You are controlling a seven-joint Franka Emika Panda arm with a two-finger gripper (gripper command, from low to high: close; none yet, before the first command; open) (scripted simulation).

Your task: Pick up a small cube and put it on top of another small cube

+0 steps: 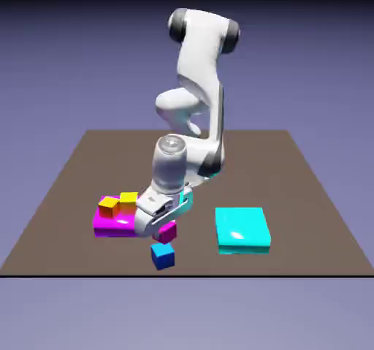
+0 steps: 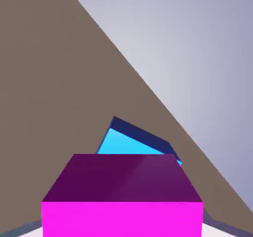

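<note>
Below the pincer (image 1: 162,228) we see the pink cube (image 1: 166,232), and lower still the blue cube (image 1: 163,256). The cyan block (image 1: 242,229) lies right of the pincer in the exterior view, the magenta block (image 1: 115,224) left of it.

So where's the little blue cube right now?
In the exterior view, the blue cube sits near the table's front edge, left of the middle, just in front of the small magenta cube at the claw.
</note>
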